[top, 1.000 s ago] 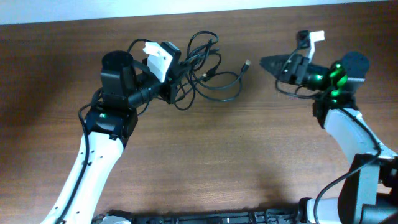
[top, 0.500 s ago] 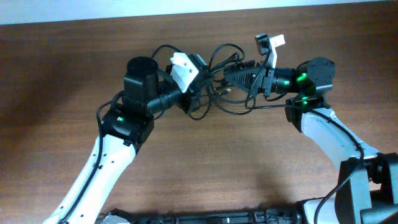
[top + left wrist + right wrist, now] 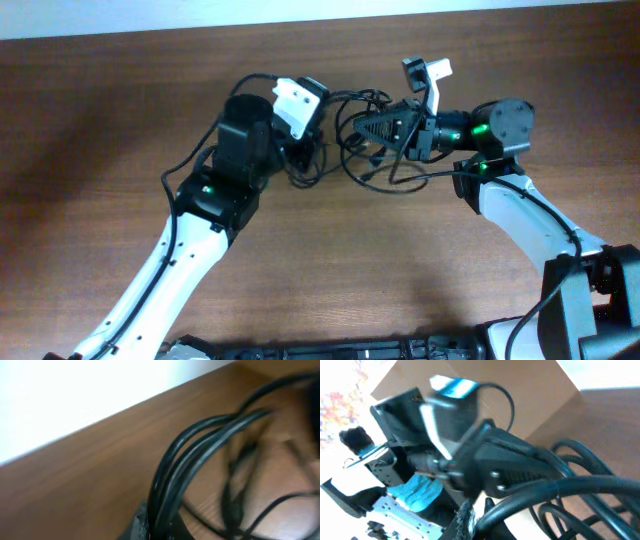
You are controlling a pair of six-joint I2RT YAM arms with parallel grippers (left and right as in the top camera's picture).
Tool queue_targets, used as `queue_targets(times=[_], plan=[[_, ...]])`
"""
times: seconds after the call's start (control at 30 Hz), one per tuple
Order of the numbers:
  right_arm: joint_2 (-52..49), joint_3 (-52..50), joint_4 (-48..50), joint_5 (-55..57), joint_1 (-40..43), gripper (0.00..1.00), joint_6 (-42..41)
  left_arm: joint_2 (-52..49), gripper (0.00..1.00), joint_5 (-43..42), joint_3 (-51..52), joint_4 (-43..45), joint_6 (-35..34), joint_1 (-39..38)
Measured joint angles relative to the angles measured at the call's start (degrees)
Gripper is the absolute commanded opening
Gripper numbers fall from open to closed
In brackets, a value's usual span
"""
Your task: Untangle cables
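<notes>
Cables (image 3: 200, 435) tangle over brown table (image 3: 350, 260) beside white wall (image 3: 150, 12).

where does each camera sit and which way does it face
overhead: above the table, facing down; both arms, left gripper and right gripper at the cables.
left wrist: on the left arm, facing across the table to the wall; its shut fingers at the bottom edge, clamping cables.
right wrist: on the right arm, facing the left arm; its finger at the bottom edge.
shared: cables in all three.
</notes>
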State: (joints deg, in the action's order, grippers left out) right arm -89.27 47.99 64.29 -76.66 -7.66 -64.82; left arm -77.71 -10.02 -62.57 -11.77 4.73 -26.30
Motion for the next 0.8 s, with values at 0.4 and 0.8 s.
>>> queue_targets(times=[0.4, 0.8], plan=[[0.0, 0.0, 11.2, -1.7, 10.7, 0.04, -11.1, -0.2, 0.00, 17.1, -0.2, -15.3, -6.8, 3.8], [0.0, 0.0, 1.6, -3.6, 16.8, 0.46, -12.0, -0.7, 0.00, -13.7, -0.2, -4.3, 2.0, 9.0]])
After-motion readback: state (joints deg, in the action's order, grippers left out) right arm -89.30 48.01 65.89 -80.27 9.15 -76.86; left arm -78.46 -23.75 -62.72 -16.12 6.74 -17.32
